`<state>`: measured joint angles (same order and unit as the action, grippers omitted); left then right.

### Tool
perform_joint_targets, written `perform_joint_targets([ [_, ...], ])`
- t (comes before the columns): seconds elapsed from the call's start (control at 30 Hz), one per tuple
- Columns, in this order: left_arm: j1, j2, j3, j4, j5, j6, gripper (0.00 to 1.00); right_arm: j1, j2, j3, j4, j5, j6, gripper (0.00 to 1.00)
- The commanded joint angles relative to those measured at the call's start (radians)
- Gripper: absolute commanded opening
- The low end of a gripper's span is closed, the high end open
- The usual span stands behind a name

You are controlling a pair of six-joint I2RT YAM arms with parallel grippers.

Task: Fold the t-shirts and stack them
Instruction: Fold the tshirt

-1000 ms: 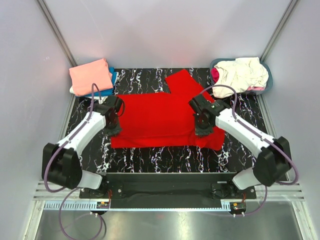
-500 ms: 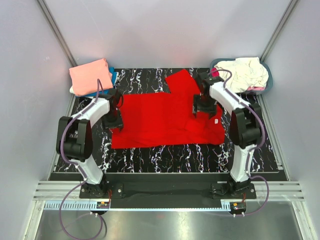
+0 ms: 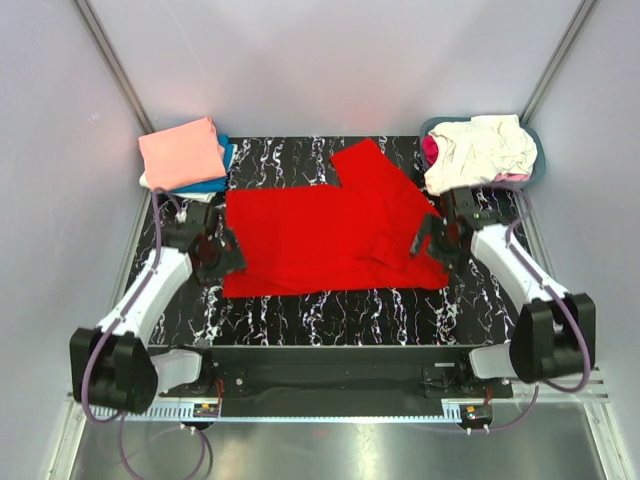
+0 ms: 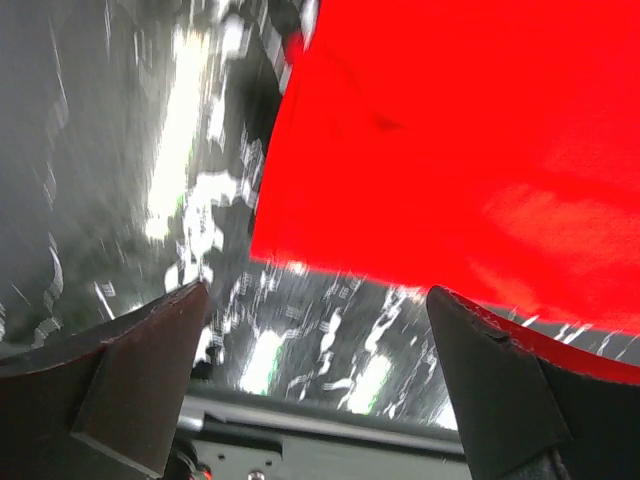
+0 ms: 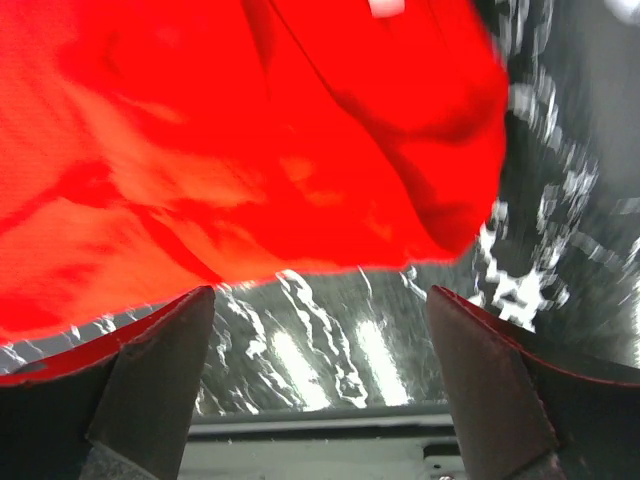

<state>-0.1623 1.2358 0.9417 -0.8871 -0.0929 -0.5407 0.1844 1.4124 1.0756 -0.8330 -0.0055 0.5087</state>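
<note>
Lying mostly flat, red t-shirt [image 3: 320, 235] — L end effector [image 3: 225, 252], R end effector [image 3: 430, 243] spread wide, empty, white tag [image 5: 385, 7] unreadable.

Rumpled red t-shirt [image 5: 250, 150] — tool [image 5: 318, 296] agape

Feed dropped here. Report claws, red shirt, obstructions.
Left claw and right claw open, empty. Red t-shirt flat on table between them, right near corner rumpled. Folded stack, basket off at far corners.
</note>
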Motion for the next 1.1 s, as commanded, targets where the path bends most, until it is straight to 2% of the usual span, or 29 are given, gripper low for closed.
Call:
perform_joint_targets([
  [0.0, 0.004, -0.081, -0.128, 0.104, 0.056, -0.109, 0.97, -0.003, -0.064, -0.164, 0.155, -0.077, 0.111, 0.90],
  [0.23, 0.026, -0.082, -0.245, 0.192, 0.061, -0.169, 0.89, -0.043, -0.072, -0.244, 0.186, -0.040, 0.126, 0.82],
  [0.4, 0.040, -0.047, -0.316, 0.293, 0.058, -0.196, 0.86, -0.098, -0.020, -0.275, 0.235, -0.050, 0.117, 0.79],
  [0.63, 0.046, 0.028, -0.350, 0.399, 0.059, -0.205, 0.75, -0.158, 0.082, -0.253, 0.281, -0.073, 0.090, 0.72],
  [0.77, 0.046, 0.048, -0.354, 0.436, 0.052, -0.205, 0.54, -0.163, 0.094, -0.259, 0.298, -0.083, 0.083, 0.54],
  [0.8, 0.046, 0.051, -0.351, 0.441, 0.050, -0.203, 0.38, -0.164, 0.092, -0.264, 0.302, -0.085, 0.083, 0.42],
  [0.87, 0.046, 0.048, -0.347, 0.441, 0.045, -0.197, 0.22, -0.166, 0.092, -0.276, 0.311, -0.096, 0.076, 0.28],
  [0.9, 0.046, 0.048, -0.337, 0.438, 0.045, -0.190, 0.11, -0.166, 0.092, -0.278, 0.313, -0.097, 0.076, 0.15],
  [0.93, 0.046, 0.042, -0.330, 0.429, 0.038, -0.185, 0.03, -0.169, 0.089, -0.276, 0.308, -0.096, 0.067, 0.06],
  [0.97, 0.046, 0.025, -0.321, 0.397, 0.027, -0.179, 0.00, -0.174, 0.088, -0.270, 0.299, -0.076, 0.062, 0.01],
  [1.07, 0.063, -0.034, -0.259, 0.292, -0.039, -0.154, 0.00, -0.253, 0.062, -0.232, 0.253, -0.057, 0.027, 0.00],
])
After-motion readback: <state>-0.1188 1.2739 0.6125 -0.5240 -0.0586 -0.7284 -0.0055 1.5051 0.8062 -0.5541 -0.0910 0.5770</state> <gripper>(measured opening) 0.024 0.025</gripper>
